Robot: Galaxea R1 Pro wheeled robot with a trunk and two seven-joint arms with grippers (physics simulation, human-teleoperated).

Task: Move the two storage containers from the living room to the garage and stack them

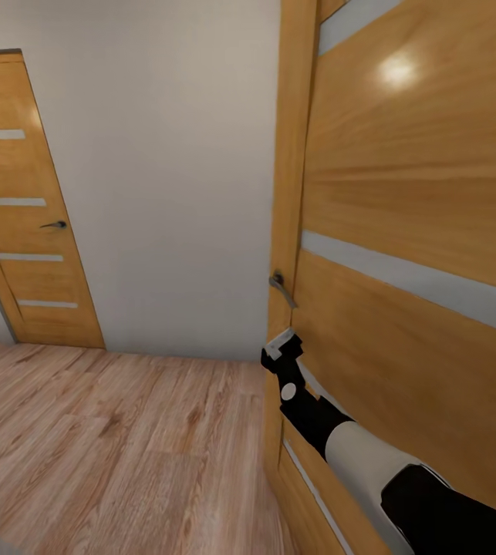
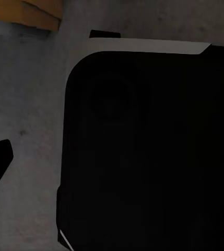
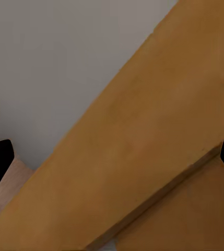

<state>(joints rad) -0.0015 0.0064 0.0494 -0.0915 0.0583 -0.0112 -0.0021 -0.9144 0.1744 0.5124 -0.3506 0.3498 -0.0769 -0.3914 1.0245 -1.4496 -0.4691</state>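
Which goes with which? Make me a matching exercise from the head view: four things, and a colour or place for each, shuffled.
Things:
1 far door
2 wall
3 floor
4 right end effector

Matches:
A light wood planks
B just below the handle of the near door
C at the view's left
D plain off-white

Pairs: 1-C; 2-D; 3-A; 4-B

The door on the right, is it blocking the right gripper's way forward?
Yes. The door stands right in front of the right gripper, which sits just below the handle. No containers are in sight.
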